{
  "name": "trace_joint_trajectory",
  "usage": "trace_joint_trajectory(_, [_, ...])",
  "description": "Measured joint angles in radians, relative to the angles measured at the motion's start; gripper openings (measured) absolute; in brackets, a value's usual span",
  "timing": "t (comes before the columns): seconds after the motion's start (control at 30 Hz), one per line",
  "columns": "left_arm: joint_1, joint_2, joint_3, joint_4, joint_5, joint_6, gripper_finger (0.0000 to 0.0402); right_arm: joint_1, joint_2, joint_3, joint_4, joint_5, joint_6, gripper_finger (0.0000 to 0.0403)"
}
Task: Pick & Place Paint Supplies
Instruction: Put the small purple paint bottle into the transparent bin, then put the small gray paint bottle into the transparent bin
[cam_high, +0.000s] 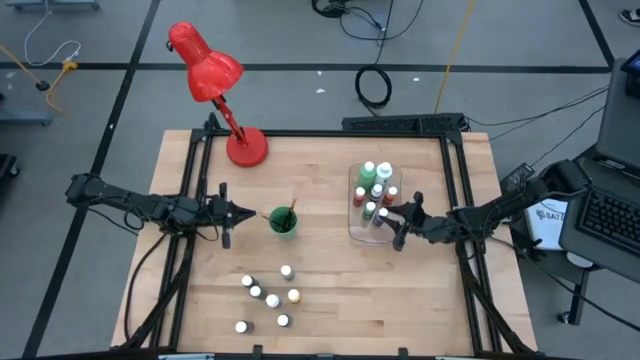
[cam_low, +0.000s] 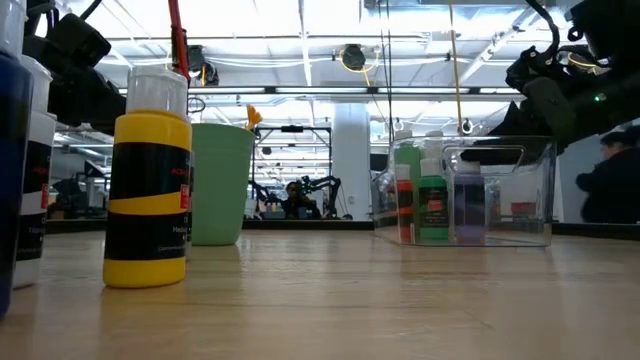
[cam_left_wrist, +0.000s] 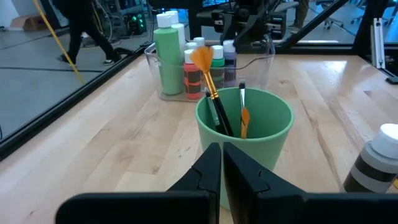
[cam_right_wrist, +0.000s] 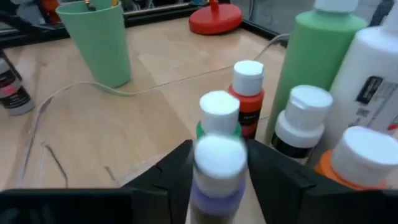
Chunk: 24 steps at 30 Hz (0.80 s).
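Note:
My right gripper is over the clear tray and partly open at a small purple, white-capped paint bottle. Orange, green and taller green and white bottles stand in the tray around it. My left gripper is shut and empty, hovering just on the left side of the green cup. Paintbrushes lean in that cup, bristles up. Several small white-capped bottles stand on the table near its front edge; one is the yellow one. My right gripper has the purple bottle between its two parted fingers. The fingers come slanting down from the table's right. The bottle is upright. Its base stands on the tray floor.
A red desk lamp stands on its round base at the far left of the table. Black frame rails run along the left and right edges. Bare wood lies between the cup and the tray.

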<state>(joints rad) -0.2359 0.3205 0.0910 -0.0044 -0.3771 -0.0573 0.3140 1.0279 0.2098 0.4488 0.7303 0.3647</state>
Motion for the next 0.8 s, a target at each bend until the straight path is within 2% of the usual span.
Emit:
trace_joint_trajectory(0.23, [0.0,0.0,0.0,0.001,0.0,-0.007,0.0021,-0.02,0.002,-0.002,0.045,-0.003,0.024,0.0196])
trace_joint_trajectory(0.43, [0.0,0.0,0.0,0.0,0.0,-0.001,0.0021,-0.012,-0.022,-0.001,0.36,-0.002,-0.181,0.0224])
trace_joint_trajectory(0.5, [0.0,0.0,0.0,0.0,0.0,-0.001,0.0021,0.004,-0.049,0.031,0.38,0.006,-0.216,0.0226])
trace_joint_trajectory(0.6, [0.0,0.0,0.0,-0.001,0.0,-0.004,0.0021,0.07,-0.07,0.134,0.291,0.004,-0.305,0.0216])
trace_joint_trajectory(0.7, [0.0,0.0,0.0,-0.012,0.0,-0.014,0.0021,0.188,-0.04,0.274,0.098,0.027,-0.356,0.0188])
trace_joint_trajectory(0.73, [0.0,0.0,0.0,-0.019,0.0,-0.026,0.0021,0.231,-0.021,0.32,0.014,0.093,-0.348,0.0174])
trace_joint_trajectory(0.8, [0.0,0.0,0.0,-0.024,0.002,-0.063,0.0021,0.306,0.005,0.385,-0.184,0.29,-0.269,0.0145])
